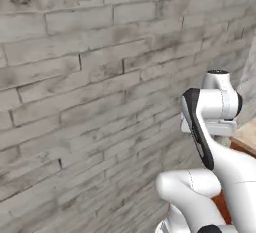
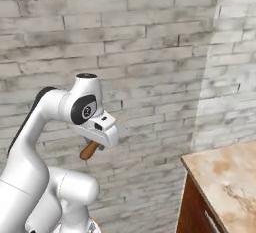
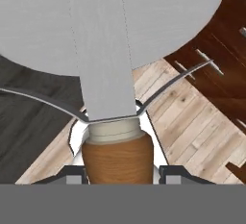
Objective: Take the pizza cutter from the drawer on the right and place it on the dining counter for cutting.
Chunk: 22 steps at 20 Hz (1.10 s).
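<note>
My gripper [image 3: 117, 172] is shut on the pizza cutter's brown wooden handle [image 3: 116, 158], and its big round grey wheel [image 3: 110, 21] fills the top of the hand view. In the right base view the gripper [image 2: 96, 146] hangs in the air before the brick wall, the brown handle [image 2: 89, 150] poking out below the hand. A beige marbled counter top [image 2: 225, 177] on a reddish wood base lies lower right, apart from the gripper; I cannot tell whether it is the dining counter. Drawer fronts with silver handles are in view.
A white brick wall [image 1: 90, 77] stands close ahead in both base views. Below the hand lie a light wood floor [image 3: 192, 131] and dark reddish cabinet fronts with silver handles [image 3: 216, 50]. A counter corner [image 1: 247, 134] peeks from behind the arm.
</note>
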{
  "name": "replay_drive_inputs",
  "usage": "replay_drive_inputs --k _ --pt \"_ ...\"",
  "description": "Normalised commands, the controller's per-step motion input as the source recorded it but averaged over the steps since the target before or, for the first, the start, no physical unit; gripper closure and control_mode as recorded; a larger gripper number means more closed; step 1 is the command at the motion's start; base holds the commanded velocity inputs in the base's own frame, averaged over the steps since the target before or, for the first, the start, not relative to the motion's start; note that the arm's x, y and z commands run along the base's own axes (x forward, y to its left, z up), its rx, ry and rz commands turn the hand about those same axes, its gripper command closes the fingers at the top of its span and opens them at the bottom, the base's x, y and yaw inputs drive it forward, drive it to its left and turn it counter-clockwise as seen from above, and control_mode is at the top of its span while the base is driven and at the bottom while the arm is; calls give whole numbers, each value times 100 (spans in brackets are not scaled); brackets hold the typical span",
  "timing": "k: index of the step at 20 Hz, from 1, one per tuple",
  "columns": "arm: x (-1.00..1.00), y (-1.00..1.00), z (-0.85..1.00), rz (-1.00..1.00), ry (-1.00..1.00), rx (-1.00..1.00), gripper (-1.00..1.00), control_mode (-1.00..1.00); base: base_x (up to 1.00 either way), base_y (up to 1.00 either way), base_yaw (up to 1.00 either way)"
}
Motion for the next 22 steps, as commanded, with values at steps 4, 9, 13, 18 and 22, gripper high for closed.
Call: replay_drive_inputs --k 4,9,13,18,22 --pt "0 0 0 0 0 0 100 100 -10 5 100" --pt "0 0 0 0 0 0 100 100 -9 7 100" --pt "0 0 0 0 0 0 100 100 -9 5 100" --pt "0 0 0 0 0 0 100 100 0 2 100" --pt "0 0 0 0 0 0 100 100 0 0 100"
